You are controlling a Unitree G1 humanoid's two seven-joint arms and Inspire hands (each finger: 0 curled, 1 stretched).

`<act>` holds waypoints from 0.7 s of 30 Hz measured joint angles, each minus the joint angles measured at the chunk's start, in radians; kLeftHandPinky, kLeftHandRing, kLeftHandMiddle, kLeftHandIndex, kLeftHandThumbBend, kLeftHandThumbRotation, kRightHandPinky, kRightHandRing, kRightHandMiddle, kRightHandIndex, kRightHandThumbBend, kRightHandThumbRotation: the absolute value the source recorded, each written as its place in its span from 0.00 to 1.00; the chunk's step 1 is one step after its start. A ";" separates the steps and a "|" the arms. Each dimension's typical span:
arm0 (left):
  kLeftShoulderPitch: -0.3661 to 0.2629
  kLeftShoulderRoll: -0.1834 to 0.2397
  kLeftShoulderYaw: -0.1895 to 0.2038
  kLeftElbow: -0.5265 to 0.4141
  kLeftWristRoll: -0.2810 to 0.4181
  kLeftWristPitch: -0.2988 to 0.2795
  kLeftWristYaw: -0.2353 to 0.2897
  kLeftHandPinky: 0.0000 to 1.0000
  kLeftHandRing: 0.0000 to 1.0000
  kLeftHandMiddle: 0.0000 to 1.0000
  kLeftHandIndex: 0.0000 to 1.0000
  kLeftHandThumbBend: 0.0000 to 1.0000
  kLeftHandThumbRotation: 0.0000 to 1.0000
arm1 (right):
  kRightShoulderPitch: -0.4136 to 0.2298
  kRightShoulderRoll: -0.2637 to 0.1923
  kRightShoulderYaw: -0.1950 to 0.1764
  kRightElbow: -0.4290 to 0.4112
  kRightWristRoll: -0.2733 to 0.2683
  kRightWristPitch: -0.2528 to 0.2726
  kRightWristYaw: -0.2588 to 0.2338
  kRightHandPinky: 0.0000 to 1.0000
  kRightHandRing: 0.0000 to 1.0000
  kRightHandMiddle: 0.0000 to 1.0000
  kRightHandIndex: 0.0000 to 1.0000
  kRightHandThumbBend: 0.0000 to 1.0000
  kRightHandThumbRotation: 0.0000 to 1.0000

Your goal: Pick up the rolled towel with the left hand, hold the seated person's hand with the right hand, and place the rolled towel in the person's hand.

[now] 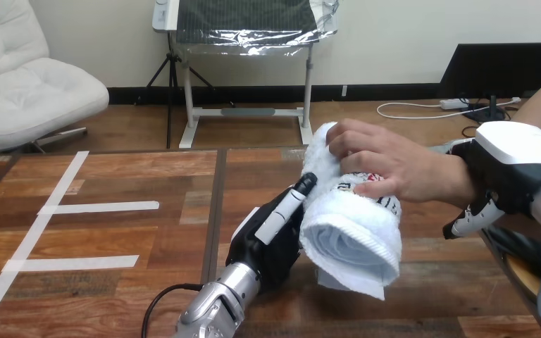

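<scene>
The white rolled towel [352, 236] is held off the table at the view's middle, one end facing me. My left hand [264, 246] is open beside it at the left, with the thumb lying up along its side and the other fingers hidden beneath it. The person's hand [387, 165] comes in from the right and lies over the top of the towel, its fingers curled onto it. My right hand [511, 179] is at the person's wrist, white shell on top, with its fingers [473, 218] curled under the wrist.
The wooden table [148, 282] carries white tape strips [98, 207] on its left half. The table's right edge runs just below my right hand, near the person's side.
</scene>
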 measured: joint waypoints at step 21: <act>0.000 -0.005 0.000 0.000 -0.004 -0.002 -0.049 1.00 1.00 1.00 1.00 1.00 0.59 | 0.008 -0.001 0.000 -0.012 -0.014 -0.008 0.000 0.87 0.94 0.94 0.88 0.81 0.00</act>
